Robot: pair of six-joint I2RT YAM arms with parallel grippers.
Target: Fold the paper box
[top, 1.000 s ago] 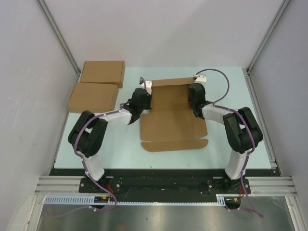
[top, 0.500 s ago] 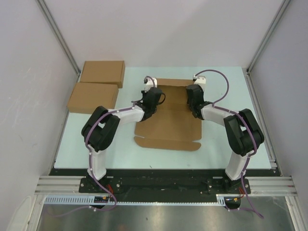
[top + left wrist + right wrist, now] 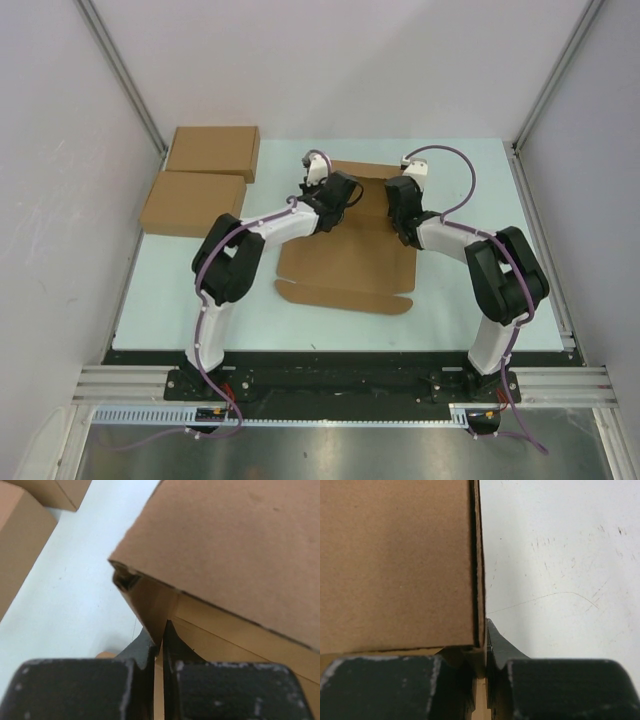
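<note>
Left gripper (image 3: 161, 630) pinches a thin side wall of the paper box (image 3: 350, 255), fingers almost closed with cardboard between them; the right gripper (image 3: 485, 630) clamps the opposite side wall the same way. Plain brown and only partly formed, the box lies on the table (image 3: 470, 290) between the arms, its rounded near flap flat and a broad panel raised at the far end. Both arms reach inward, elbows bowed outward, wrists at the box's far corners

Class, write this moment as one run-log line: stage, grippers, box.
stage: mid-fold | left gripper: shut on paper box left edge | right gripper: shut on its right edge | near flap: flat on table
</note>
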